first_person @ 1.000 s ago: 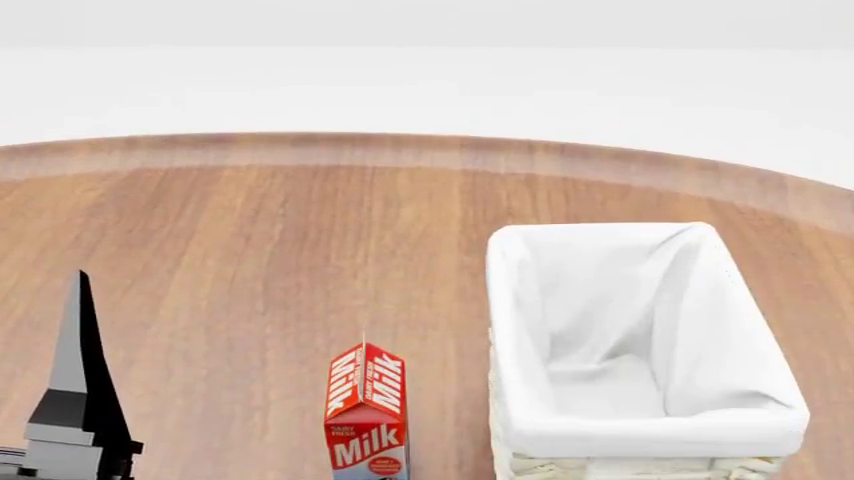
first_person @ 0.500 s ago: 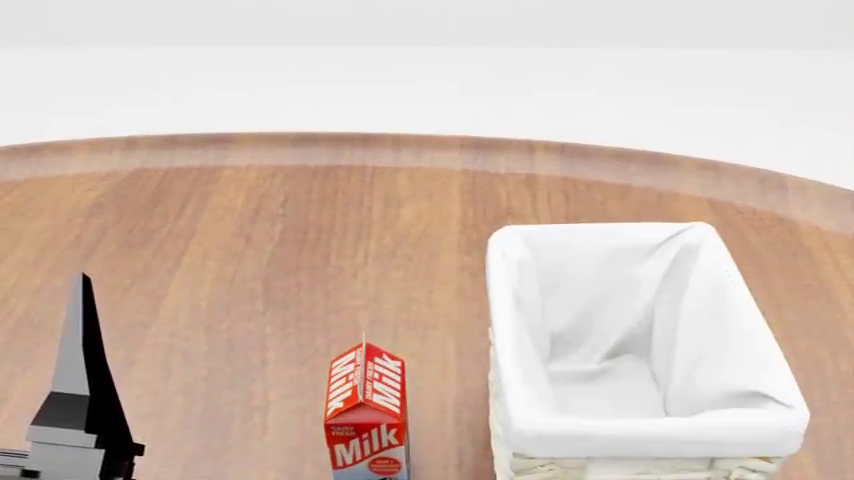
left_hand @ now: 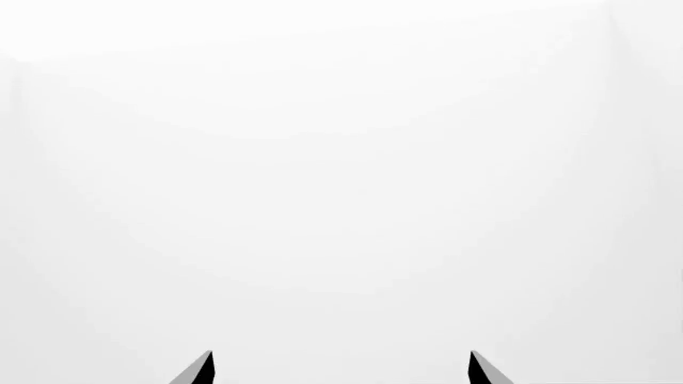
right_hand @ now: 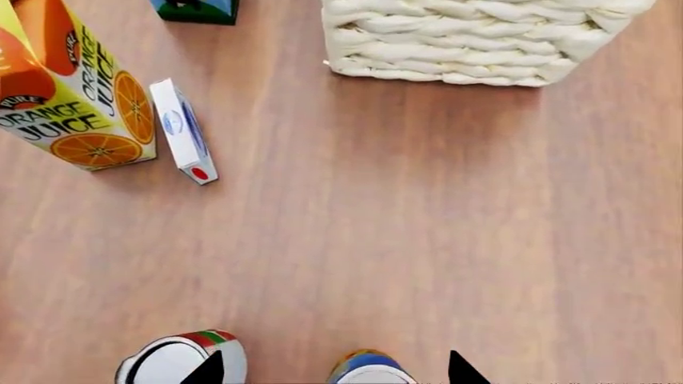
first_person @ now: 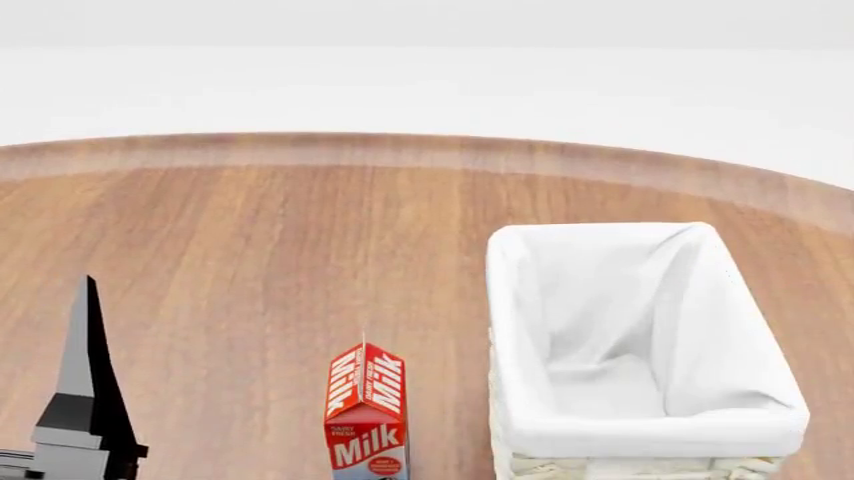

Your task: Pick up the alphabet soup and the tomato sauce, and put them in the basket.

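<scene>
The right gripper (right_hand: 333, 370) hangs over the table (right_hand: 427, 224) with its two dark fingers (right_hand: 208, 370) apart and nothing between them. The alphabet soup (right_hand: 369, 369) stands upright directly below, its pale top in the gap but nearer to one finger than to the other. The tomato sauce (right_hand: 181, 360) stands just beside the alphabet soup, on the side of the orange juice carton (right_hand: 80, 96), and one finger tip lies over its rim. The basket (right_hand: 481, 40) is well apart from both cans, across bare wood.

I judge the right arm the nearer one. The left gripper (left_hand: 339, 370), also with fingers apart, faces only white, far from the cans. The descent needs a small centring, or a finger may hit the tomato sauce.
</scene>
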Motion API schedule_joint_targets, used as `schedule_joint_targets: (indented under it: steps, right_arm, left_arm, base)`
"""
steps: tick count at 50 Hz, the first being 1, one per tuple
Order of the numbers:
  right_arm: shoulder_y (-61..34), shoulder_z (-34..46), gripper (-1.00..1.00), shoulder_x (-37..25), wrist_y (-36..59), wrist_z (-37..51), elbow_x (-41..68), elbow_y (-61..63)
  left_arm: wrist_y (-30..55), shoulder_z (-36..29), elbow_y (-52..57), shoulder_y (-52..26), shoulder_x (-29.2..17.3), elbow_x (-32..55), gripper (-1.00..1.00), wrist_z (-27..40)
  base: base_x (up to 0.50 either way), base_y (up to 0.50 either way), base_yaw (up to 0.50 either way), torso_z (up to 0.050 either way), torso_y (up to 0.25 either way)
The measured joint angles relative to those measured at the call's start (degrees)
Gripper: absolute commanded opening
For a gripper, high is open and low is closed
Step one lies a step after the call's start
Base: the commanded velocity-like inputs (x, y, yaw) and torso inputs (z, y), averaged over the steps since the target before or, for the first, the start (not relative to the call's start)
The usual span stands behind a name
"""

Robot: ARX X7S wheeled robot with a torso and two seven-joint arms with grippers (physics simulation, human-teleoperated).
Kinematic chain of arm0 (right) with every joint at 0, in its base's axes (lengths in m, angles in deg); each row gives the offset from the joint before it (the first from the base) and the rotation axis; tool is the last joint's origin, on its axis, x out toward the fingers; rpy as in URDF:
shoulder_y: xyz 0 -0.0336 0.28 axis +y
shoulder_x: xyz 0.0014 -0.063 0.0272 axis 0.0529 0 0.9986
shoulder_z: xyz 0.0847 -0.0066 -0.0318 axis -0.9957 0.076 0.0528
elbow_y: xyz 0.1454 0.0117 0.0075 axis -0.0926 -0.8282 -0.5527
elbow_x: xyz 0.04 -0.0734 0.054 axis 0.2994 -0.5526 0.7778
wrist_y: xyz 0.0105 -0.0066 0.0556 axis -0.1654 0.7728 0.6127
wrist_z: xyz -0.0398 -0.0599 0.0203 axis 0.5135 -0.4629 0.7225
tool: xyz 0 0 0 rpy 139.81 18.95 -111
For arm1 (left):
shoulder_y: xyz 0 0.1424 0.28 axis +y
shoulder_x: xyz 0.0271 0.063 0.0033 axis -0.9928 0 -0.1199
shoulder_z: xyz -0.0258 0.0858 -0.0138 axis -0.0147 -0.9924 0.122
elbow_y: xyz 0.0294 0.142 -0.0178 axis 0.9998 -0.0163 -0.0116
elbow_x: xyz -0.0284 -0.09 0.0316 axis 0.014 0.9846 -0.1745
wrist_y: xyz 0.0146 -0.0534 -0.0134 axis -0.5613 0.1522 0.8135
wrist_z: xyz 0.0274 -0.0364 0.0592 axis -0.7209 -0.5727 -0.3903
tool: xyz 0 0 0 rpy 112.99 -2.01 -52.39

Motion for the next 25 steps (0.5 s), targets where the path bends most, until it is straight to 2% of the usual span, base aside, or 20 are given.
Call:
schedule_joint_targets:
  steps: [25]
  right_arm:
    - [3.48,-0.9,1.0,-0.06,-1.33,-6.28,-6.87,-1.28]
  left_arm:
    - [-0.62,-0.21,-0.41,0.24,-0.32,0.14,1.0,0.47]
  base:
    - [0.0,0.0,0.0,0.0,0.0]
